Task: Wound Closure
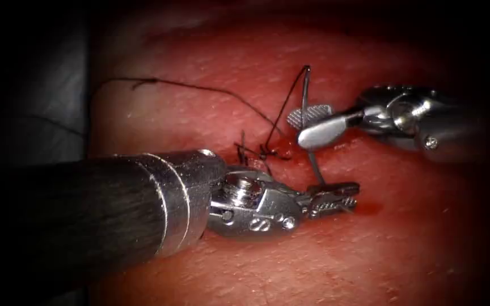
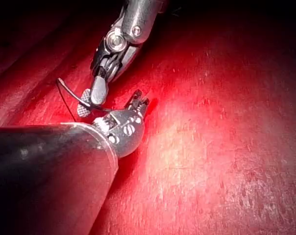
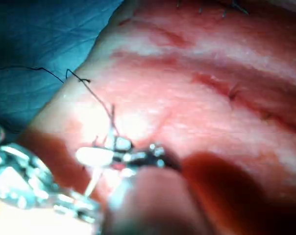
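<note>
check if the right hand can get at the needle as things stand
Probably yes. The right hand is open and empty, its jaws right at the needle's middle, nothing between. The left hand grips the needle's lower end, seemingly clear of the tissue.

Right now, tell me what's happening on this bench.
Two tools are stitching a cut in the tissue. The left tool grips one end of the curved needle low, just right of the knot. The right tool has open jaws around the needle's middle. The needle stands clear of the tissue, thread trailing left.
</note>
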Available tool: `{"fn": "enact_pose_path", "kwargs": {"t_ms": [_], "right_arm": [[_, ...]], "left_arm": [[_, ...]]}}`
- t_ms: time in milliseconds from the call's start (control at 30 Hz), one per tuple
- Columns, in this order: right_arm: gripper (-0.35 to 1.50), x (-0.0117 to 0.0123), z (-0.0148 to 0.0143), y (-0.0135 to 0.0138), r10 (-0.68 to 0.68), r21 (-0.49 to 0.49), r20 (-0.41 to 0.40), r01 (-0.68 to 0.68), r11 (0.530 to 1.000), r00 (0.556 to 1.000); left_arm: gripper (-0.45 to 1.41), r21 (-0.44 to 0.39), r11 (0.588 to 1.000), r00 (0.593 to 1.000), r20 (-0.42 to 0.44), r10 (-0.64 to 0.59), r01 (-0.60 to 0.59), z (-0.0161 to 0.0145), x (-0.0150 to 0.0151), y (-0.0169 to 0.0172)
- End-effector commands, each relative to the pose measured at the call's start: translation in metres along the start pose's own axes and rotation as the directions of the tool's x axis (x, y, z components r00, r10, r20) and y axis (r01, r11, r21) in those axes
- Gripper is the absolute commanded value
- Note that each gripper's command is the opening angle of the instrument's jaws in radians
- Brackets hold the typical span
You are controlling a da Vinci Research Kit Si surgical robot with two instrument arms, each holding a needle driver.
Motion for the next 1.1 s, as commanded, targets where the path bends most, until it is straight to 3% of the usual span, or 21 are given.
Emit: {"fn": "enact_pose_path", "kwargs": {"t_ms": [33,133,200,233,500,533,600,633,767,900,967,1033,1100], "right_arm": [[0.52,-0.0008,0.0009,0.0007,0.0,0.0,0.001,0.0,1.0,1.0],[0.31,-0.0009,0.0011,0.0009,-0.002,0.001,-0.005,0.002,1.0,1.0],[-0.03,-0.0011,0.0014,0.001,-0.005,-0.001,-0.006,0.005,1.0,1.0],[-0.33,-0.0012,0.0016,0.0011,-0.006,-0.002,-0.006,0.006,1.0,1.0],[-0.35,-0.0012,0.001,0.0023,-0.007,-0.049,-0.018,0.006,0.999,1.0],[-0.35,-0.0012,0.0008,0.0024,-0.006,-0.055,-0.014,0.006,0.998,1.0],[-0.35,-0.0013,0.0005,0.0026,-0.006,-0.075,0.003,0.006,0.997,1.0],[-0.35,-0.0013,0.0003,0.0026,-0.006,-0.082,0.002,0.006,0.997,1.0],[-0.35,-0.0007,-0.0006,0.0027,-0.035,-0.097,-0.024,0.033,0.995,0.999],[-0.35,0.0003,-0.0021,0.003,-0.096,-0.115,-0.068,0.087,0.989,0.993],[-0.35,0.0006,-0.0027,0.003,-0.102,-0.122,-0.083,0.092,0.988,0.991],[-0.35,0.0009,-0.0032,0.003,-0.115,-0.131,-0.094,0.102,0.986,0.989],[-0.35,0.001,-0.0034,0.0029,-0.159,-0.137,-0.101,0.144,0.98,0.982]], "left_arm": [[-0.45,0.0,1.0,1.0,-0.001,-0.002,0.002,0.0006,-0.0002,0.0004],[-0.45,0.003,1.0,1.0,-0.002,-0.002,0.002,0.0006,0.0,0.0004],[-0.45,0.002,1.0,1.0,-0.004,-0.002,0.002,0.0007,0.0001,0.0005],[-0.45,0.001,1.0,1.0,-0.006,-0.002,0.002,0.0007,0.0002,0.0005],[-0.45,0.0,1.0,1.0,-0.011,0.004,-0.004,0.0007,0.0004,0.0004],[-0.1,0.0,1.0,1.0,-0.01,0.009,-0.009,0.0007,0.0005,0.0004],[0.89,-0.001,0.997,0.997,-0.012,-0.074,0.074,0.0008,0.0005,0.0004],[1.1,0.001,0.988,0.988,-0.007,-0.151,0.151,0.0008,0.0005,0.0003],[1.31,0.008,0.963,0.963,0.003,-0.268,0.268,0.0005,0.0007,0.0003],[1.33,0.016,0.936,0.936,0.024,-0.351,0.351,0.0001,0.0008,0.0006],[1.23,0.008,0.926,0.926,0.028,-0.377,0.377,-0.0003,0.0008,0.0007],[0.93,0.004,0.927,0.926,0.026,-0.376,0.376,-0.0008,0.0006,0.0007],[0.42,-0.011,0.908,0.908,0.024,-0.419,0.419,-0.0013,0.0001,0.0005]]}}
